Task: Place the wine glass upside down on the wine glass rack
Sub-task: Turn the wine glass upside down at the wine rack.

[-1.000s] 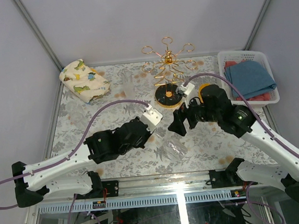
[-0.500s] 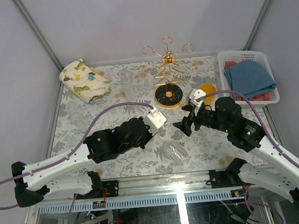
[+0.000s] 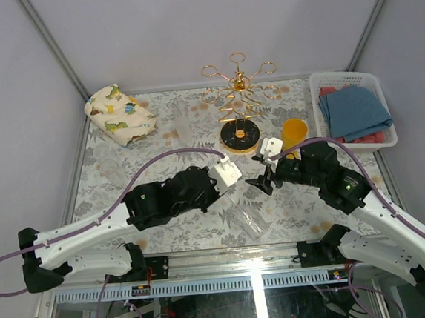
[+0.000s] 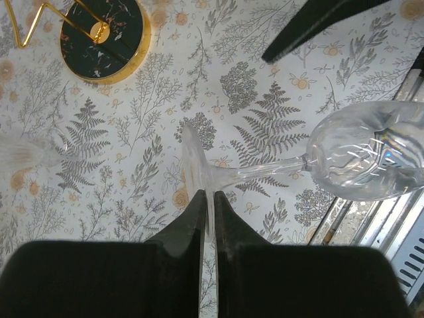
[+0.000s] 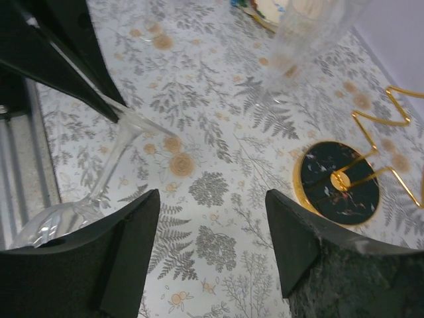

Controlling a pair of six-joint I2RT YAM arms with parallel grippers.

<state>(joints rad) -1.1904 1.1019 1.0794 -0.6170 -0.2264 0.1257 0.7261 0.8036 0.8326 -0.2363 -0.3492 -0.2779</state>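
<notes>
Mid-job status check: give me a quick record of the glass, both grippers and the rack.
wine glass: tipped sideways, held by its foot
left gripper: shut on the wine glass's foot
right gripper: open, empty, close to the glass but not touching it
wine glass rack: upright at the back, no glass seen on it
task: glass not yet on the rack

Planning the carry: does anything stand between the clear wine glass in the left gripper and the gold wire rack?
Nothing visible does. Only bare fern-patterned cloth lies between the clear wine glass, pinched by its foot in the left gripper, and the black-based gold wire rack. The open right gripper hovers beside that line.
</notes>
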